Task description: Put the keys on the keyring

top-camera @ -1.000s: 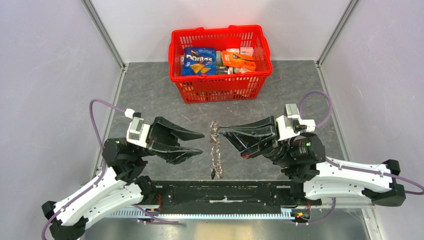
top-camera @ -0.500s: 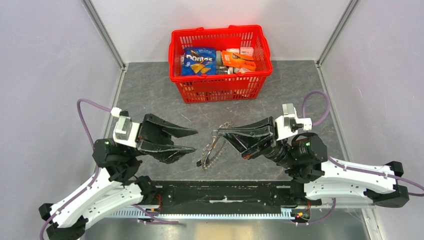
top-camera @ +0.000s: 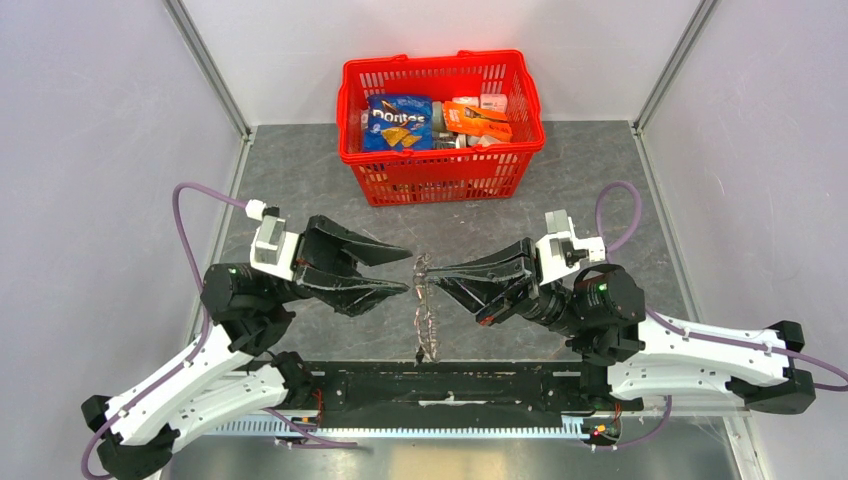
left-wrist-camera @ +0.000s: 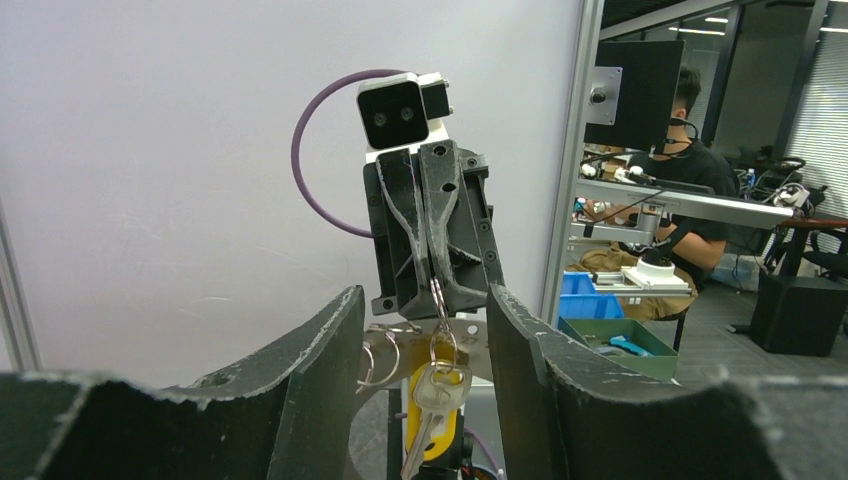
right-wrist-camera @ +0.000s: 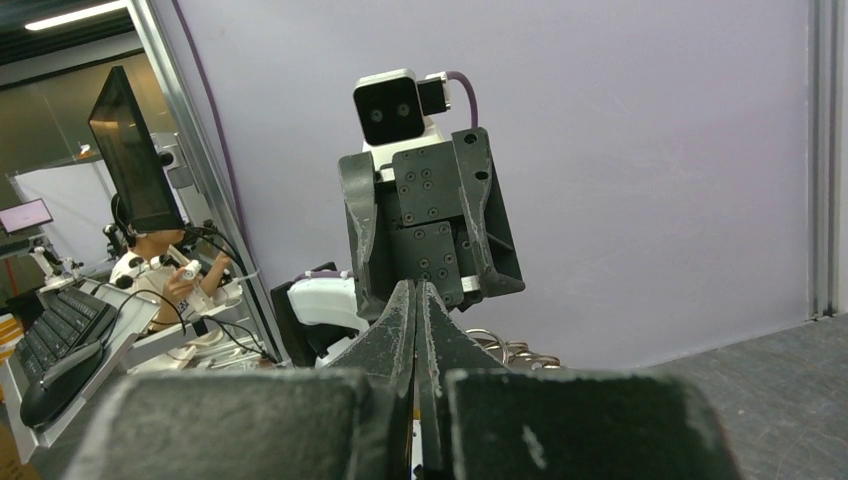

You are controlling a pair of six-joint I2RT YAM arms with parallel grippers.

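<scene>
**While the ring dangles, the left side just gapes at it**

Since the arms sit nearest, I'll start there. The left end effector (top-camera: 410, 270) is spread wide with nothing in it. The right end effector (top-camera: 433, 273) is pinched tight on the top of the keyring (top-camera: 428, 312). Both point at each other over the middle of the table (top-camera: 300, 190), close together, and I honestly can't tell if the left fingers (left-wrist-camera: 320, 390) touch the ring.

The keyring hangs straight down from the right one. It's edge-on from above, so it looks like a thin jagged strip. From the left wrist you can see a silver key (left-wrist-camera: 438, 385) hanging off it with a yellow key (left-wrist-camera: 452, 432) right behind, framed between the left fingers.

Way at the back there's a red basket (top-camera: 440, 182) with a chip bag (top-camera: 398, 122) and other packets in it.
</scene>
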